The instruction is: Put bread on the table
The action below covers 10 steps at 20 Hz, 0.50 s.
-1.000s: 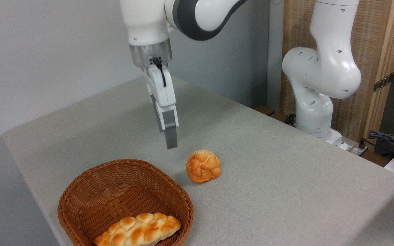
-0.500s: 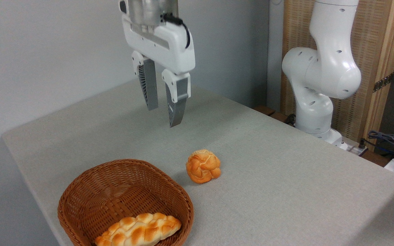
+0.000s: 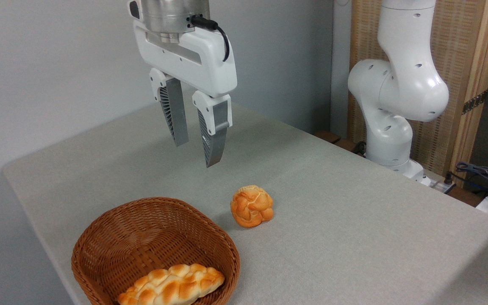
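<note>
At the near left edge of the table (image 3: pixel 354 237), a brown wicker basket (image 3: pixel 112 254) is seen, with a braided loaf (image 3: pixel 172 286) lying against its near wall. Just beyond the basket's right rim, the bread (image 3: pixel 251 206) is set directly on the grey cloth, apart from the basket. Farther back and above, the gripper (image 3: pixel 195 152) is held in the air, its two fingers spread with nothing between them. The arm's white base (image 3: pixel 390 135) is seen at the far right.
</note>
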Each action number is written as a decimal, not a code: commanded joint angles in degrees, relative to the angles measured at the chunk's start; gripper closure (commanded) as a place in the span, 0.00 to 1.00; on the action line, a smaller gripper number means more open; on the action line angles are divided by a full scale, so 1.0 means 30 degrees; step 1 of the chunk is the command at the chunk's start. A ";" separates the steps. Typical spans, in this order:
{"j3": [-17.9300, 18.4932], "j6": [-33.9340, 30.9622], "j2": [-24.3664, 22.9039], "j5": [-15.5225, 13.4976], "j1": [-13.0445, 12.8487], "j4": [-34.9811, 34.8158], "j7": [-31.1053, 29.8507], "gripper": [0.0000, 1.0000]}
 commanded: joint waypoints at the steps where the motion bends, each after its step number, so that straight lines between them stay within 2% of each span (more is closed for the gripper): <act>1: -0.0954 -0.0802 0.0526 -0.0188 0.0517 0.0848 -0.0343 0.00; 3: -0.1423 -0.0948 0.0527 -0.0188 0.0896 0.0819 -0.0315 0.00; 5: -0.2360 -0.0978 0.0497 -0.0188 0.1979 0.0790 -0.0256 0.00; 10: -0.2335 -0.0978 0.0497 -0.0188 0.2101 0.0731 -0.0168 0.00</act>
